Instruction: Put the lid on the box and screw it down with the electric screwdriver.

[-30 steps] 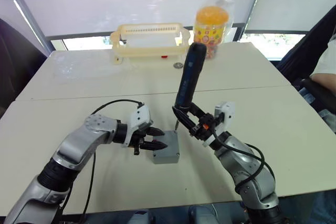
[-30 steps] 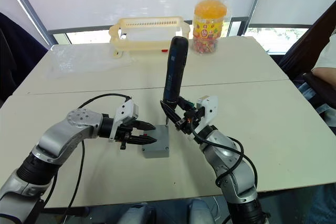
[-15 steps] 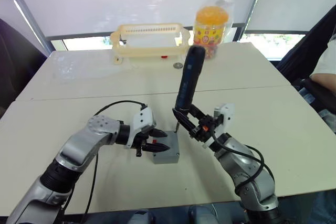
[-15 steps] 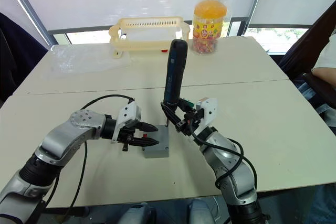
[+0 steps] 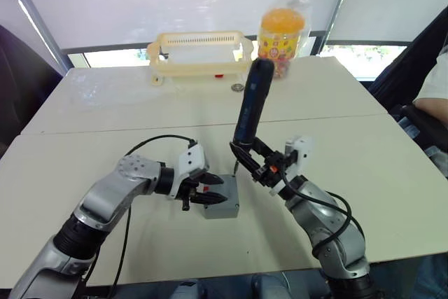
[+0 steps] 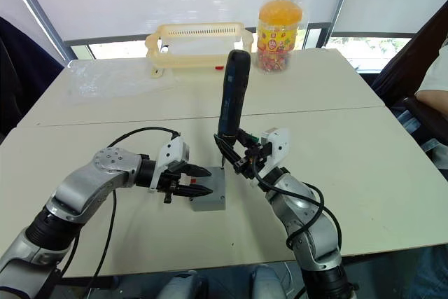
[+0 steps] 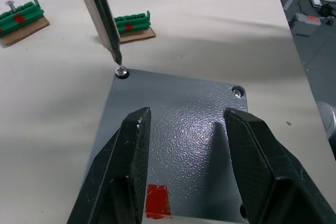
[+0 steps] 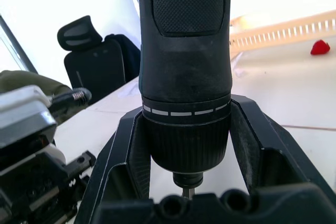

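a grey box (image 5: 222, 199) sits on the near part of a pale table (image 5: 392, 166) with its lid (image 7: 178, 145) already lying flat on top; the left claw (image 7: 186, 145) hovers over the lid with its two black fingers (image 7: 131, 156) spread apart, touching nothing; the right claw (image 8: 186, 145) is clamped around the electric screwdriver (image 5: 250, 106), which stands nearly upright, its thin bit resting on a screw (image 7: 122, 71) at one corner of the lid; a cream slotted basket (image 5: 201, 54) and an orange jar (image 5: 281, 31) stand at the far edge.
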`<control>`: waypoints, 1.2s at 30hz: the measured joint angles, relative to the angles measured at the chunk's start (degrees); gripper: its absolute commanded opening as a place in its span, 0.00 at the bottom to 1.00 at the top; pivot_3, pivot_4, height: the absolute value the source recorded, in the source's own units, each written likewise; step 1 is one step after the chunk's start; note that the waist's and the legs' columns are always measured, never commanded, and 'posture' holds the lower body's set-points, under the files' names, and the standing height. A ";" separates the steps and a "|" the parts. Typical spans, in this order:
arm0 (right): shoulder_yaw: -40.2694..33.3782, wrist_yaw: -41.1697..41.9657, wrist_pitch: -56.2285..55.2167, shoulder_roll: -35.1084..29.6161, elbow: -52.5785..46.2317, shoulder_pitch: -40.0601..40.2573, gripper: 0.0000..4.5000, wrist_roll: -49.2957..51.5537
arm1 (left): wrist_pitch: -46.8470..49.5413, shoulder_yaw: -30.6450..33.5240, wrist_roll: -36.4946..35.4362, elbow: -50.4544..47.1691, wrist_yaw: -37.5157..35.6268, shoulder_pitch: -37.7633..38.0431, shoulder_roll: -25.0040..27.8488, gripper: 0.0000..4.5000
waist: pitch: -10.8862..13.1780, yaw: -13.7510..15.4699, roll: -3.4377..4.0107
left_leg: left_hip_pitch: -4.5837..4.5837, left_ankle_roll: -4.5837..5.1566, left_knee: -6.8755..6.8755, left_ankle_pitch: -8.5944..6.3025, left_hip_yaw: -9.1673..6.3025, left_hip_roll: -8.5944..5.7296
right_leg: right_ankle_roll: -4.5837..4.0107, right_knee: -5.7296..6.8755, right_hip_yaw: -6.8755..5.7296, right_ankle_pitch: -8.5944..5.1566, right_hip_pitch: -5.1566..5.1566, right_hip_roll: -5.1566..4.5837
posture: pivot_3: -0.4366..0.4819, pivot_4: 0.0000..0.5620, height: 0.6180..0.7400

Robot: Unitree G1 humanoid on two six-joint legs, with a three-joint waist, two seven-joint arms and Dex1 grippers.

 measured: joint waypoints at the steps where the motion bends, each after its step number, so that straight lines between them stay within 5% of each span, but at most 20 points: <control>1: 0.00 -0.03 0.00 0.00 -0.01 -0.05 0.38 0.01 | 0.02 0.00 0.00 -0.02 0.09 0.00 -0.01 0.49 | 0.00 0.01 0.00 | 0.00 0.00 0.00 0.00 0.00 0.00 | 0.00 0.00 0.00 0.00 0.00 0.00 | 0.48 0.27 1.00; 36: 0.23 1.19 -1.91 0.07 0.98 1.72 0.38 -1.91 | 1.04 -0.02 -0.12 -0.76 0.56 0.05 -0.01 0.49 | 0.00 -0.02 0.00 | 0.01 0.00 0.00 0.00 0.00 0.00 | 0.00 0.00 0.00 0.00 0.01 0.00 | 0.48 0.27 1.00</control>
